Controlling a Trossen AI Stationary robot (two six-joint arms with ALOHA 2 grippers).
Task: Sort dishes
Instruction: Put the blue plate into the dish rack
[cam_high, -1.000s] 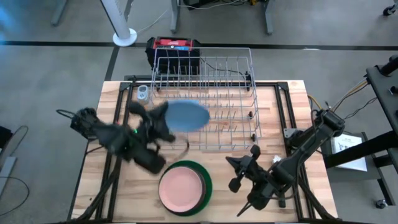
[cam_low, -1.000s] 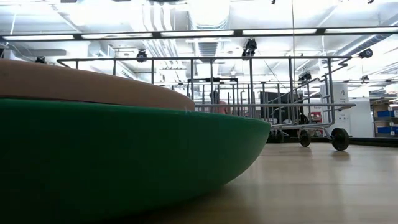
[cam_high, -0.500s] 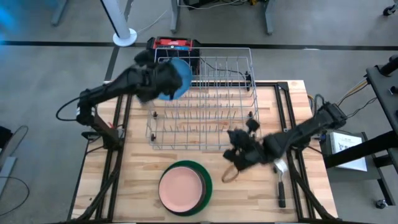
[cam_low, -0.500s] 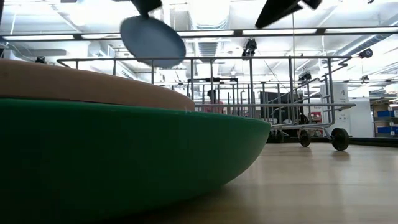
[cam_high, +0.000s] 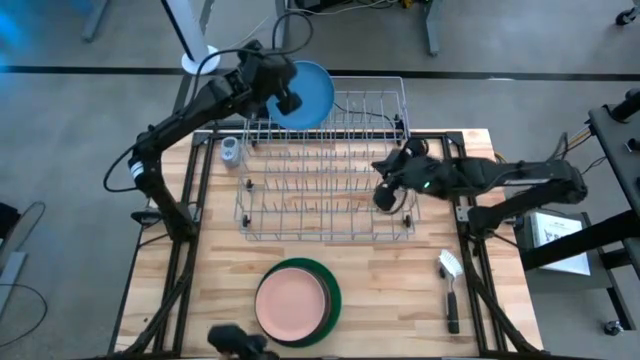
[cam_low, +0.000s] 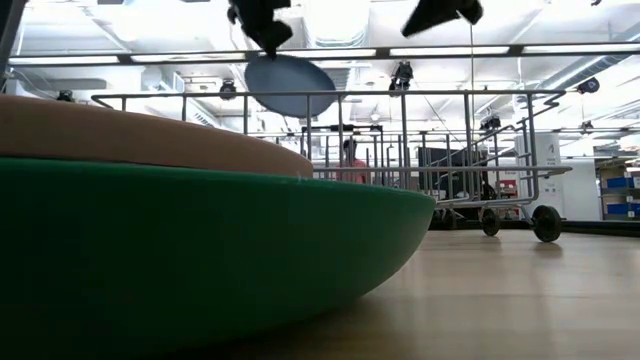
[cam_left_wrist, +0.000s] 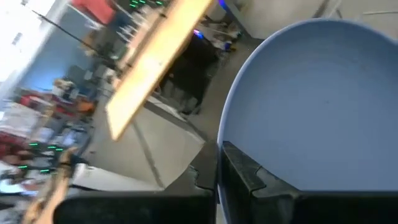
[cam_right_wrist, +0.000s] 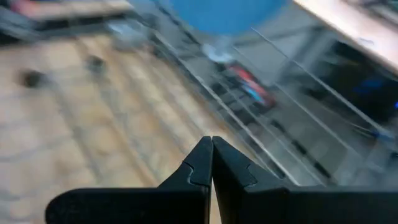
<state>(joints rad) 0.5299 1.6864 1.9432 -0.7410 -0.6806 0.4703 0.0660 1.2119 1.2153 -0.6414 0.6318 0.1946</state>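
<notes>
My left gripper (cam_high: 281, 86) is shut on the light blue plate (cam_high: 308, 95), high over the far side of the grey wire rack (cam_high: 325, 165). The plate also shows in the low view (cam_low: 290, 84) and the left wrist view (cam_left_wrist: 311, 106). My right gripper (cam_high: 386, 190) is shut and empty over the rack's right part; its fingertips meet in the right wrist view (cam_right_wrist: 211, 146). The pale pink plate (cam_high: 290, 303) lies flat on the green plate (cam_high: 331, 296) at the table's near middle. The two orange-brown plates are out of view. My left gripper pinches the blue plate's rim on its left side (cam_left_wrist: 233, 140) between its two fingers; one finger (cam_left_wrist: 249, 177) lies on the plate's face. The fingers come from the table's left. The plate is lifted clear and tilted, above the rack's top wire.
The brush (cam_high: 449, 290) lies near the table's right edge. A small grey object (cam_high: 231, 150) stands left of the rack's far corner. A red and black box (cam_high: 262, 72) sits behind the rack. Bare wood lies on both sides of the stacked plates.
My left gripper has carried the blue plate from over the rack's left part to over the rack's far edge, and the plate has tipped more upright. My right gripper has gone from the near right toward the far edge, over the rack's right part.
</notes>
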